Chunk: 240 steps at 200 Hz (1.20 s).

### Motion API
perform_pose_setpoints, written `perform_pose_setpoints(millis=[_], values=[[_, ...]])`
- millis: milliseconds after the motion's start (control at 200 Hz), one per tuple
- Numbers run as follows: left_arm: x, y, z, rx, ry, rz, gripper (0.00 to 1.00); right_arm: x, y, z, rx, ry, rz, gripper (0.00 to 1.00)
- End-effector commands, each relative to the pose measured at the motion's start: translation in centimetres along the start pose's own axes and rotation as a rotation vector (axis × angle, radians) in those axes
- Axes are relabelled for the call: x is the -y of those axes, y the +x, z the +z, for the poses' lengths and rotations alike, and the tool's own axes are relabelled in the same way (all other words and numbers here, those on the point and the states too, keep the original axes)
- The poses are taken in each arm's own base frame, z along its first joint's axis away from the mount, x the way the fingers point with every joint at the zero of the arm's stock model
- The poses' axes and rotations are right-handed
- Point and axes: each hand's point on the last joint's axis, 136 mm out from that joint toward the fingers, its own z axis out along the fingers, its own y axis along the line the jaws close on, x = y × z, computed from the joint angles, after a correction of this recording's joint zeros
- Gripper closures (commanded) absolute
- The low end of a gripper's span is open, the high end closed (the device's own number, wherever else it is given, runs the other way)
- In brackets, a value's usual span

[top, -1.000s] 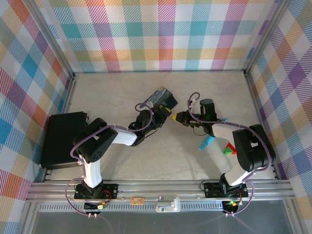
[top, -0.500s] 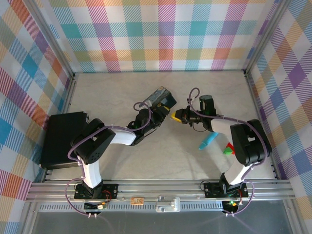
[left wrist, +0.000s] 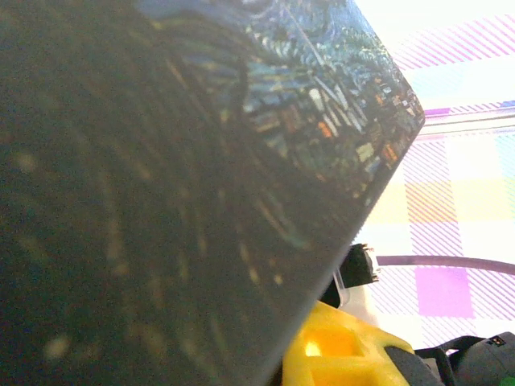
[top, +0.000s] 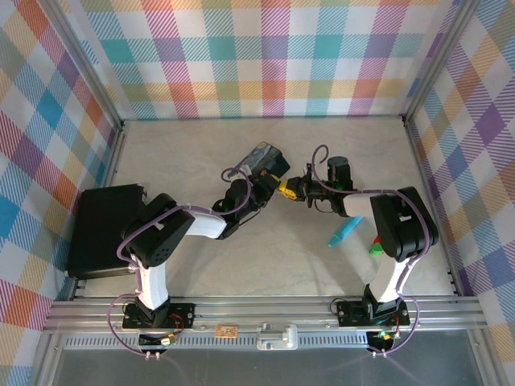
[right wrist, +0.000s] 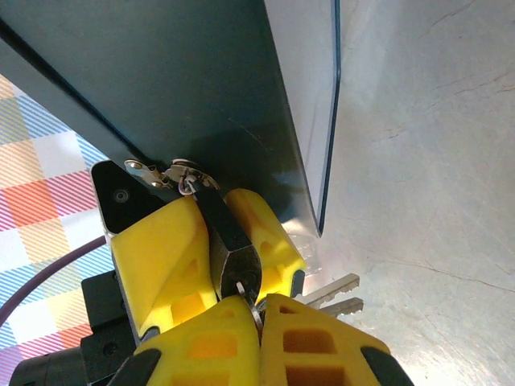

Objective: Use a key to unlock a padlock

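**Top view.**
- Change: over the last second the right hand [top: 291, 190] has slid toward 9 o'clock. Its yellow tips now touch those of the left hand [top: 276, 191].
- The forearm's shift leaves the turquoise stick [top: 342, 233] partly covered at the right hand's 4 o'clock.
- Red-green block [top: 375, 245]: just beside the stick, at its 3 o'clock.
- Painted tin [top: 265, 158]: at the left hand's 11 o'clock, propped aslant.
- Black flat case [top: 100, 229]: at the 9 o'clock edge of the pale, matt bench [top: 193, 145].

**Left wrist view.**
- The tin's lid is close and blurred. It is glossy, with swirled dark-blue paint and a sharp corner.
- The left hand's closure cannot be read here.

**Right wrist view.**
- Padlock [right wrist: 229, 241]: a dark, smooth, boxy body pinched between the left hand's ribbed yellow plastic fingers. Its silvery shackle sits at 12 o'clock, against the tin's edge.
- Key [right wrist: 331, 291]: a bunch of thin, notched grey metal keys. Two spares dangle toward 3 o'clock.
- The right hand's fingers are pressed together on one key at the padlock's 6 o'clock end.
- Judgement: insertion looks reached or nearly so, and turning comes next.
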Motion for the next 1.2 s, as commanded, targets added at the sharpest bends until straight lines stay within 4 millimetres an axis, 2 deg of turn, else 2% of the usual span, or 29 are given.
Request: perform_pose_setpoints(millis=[0,190,295,415,580,665,750,840,1015,1130,1195], values=[[2.4,7.8,-1.3,-0.323,0.074,0.061,1.0,-4.4,-2.0,0.8,0.098,-0.058,-0.201,1.0],[2.2,6.4,-1.1,-0.266,0.058,0.083,1.0,-3.8,-2.2,0.2,0.139,-0.026,-0.185,1.0],[2.9,6.3,-0.9,-0.252,0.124,0.22,1.0,-4.0,-2.3,-0.1,0.143,-0.051,-0.059,1.0],[1.8,6.4,-0.7,-0.241,0.196,0.31,1.0,-6.5,-2.0,-0.8,0.087,-0.153,0.078,1.0],[-0.7,5.6,-0.6,-0.173,0.185,0.348,1.0,-10.2,-1.8,-1.8,0.021,-0.322,0.296,1.0],[-1.6,5.2,-0.2,-0.15,0.178,0.357,1.0,-11.2,-2.6,-1.9,0.02,-0.436,0.442,1.0],[-2.1,5.1,0.5,-0.143,0.183,0.348,1.0,-12.3,-3.3,-2.2,0.037,-0.506,0.508,1.0],[-2.2,4.9,1.0,-0.126,0.185,0.343,1.0,-12.1,-4.3,-2.6,0.102,-0.541,0.539,1.0],[-2.5,4.1,1.0,-0.097,0.164,0.348,1.0,-10.5,-4.6,-1.9,0.118,-0.514,0.54,1.0],[-3.0,3.4,0.7,-0.079,0.125,0.35,1.0,-9.6,-4.7,-1.4,0.125,-0.472,0.449,1.0],[-3.2,2.9,0.6,-0.07,0.098,0.348,1.0,-8.4,-4.7,-0.9,0.117,-0.405,0.39,1.0]])
